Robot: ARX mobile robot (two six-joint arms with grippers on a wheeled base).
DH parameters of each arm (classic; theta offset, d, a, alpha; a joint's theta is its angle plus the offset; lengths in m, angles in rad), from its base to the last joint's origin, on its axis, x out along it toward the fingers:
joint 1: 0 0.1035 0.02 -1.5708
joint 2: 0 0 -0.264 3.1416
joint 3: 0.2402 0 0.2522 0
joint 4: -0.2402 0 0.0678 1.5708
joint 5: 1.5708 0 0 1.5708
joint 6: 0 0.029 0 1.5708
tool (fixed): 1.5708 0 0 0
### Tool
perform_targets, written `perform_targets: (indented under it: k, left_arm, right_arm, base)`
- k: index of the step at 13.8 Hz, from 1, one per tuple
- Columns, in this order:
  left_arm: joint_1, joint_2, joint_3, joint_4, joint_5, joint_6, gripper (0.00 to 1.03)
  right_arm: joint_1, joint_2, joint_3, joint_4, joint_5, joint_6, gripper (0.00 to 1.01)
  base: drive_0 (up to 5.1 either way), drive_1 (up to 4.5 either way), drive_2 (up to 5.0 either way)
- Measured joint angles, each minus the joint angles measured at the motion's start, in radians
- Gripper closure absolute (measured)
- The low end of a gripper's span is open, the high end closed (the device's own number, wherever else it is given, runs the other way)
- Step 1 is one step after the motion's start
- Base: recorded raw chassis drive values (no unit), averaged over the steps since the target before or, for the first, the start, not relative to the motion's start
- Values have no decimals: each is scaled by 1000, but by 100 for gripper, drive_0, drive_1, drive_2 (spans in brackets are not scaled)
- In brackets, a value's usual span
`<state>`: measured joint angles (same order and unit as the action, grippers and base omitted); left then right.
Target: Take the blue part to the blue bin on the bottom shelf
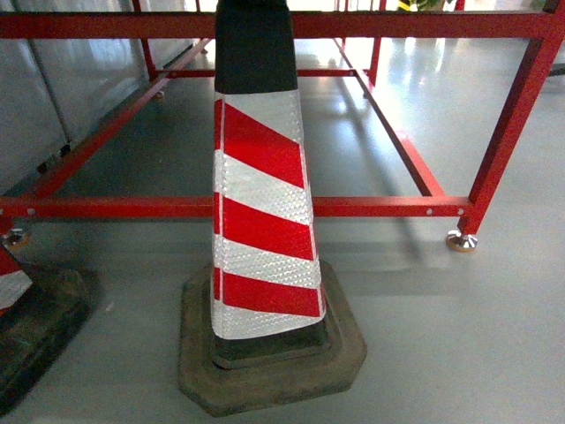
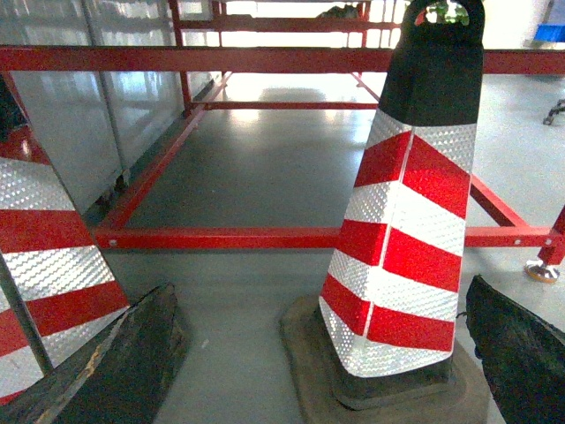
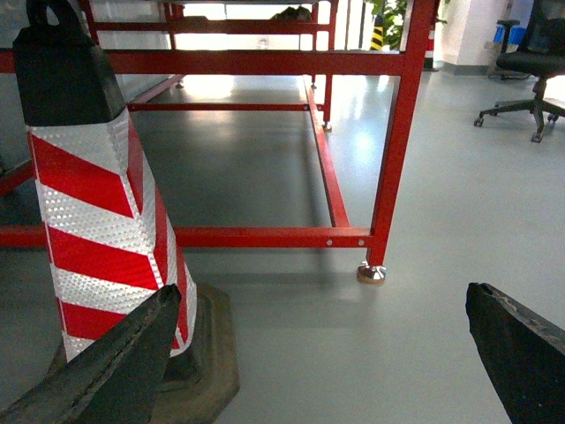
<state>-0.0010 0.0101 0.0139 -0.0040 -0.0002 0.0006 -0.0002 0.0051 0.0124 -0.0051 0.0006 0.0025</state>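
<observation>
Facing a striped cone (image 1: 265, 221) and red frame (image 1: 371, 207), both the left gripper (image 2: 318, 353) and right gripper (image 3: 322, 353) hang spread wide and empty. Neither blue part nor blue bin shows; driving ahead blind risks clipping the cone.

Two striped cones (image 1: 263, 212), one red frame (image 1: 388, 206)
</observation>
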Motion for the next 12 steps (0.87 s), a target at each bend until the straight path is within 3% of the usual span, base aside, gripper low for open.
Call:
perform_targets:
  k: [12]
  left_arm:
    - [0, 0, 0, 0, 0, 0, 5]
  right_arm:
    - [0, 0, 0, 0, 0, 0, 3]
  base:
    - [0, 0, 0]
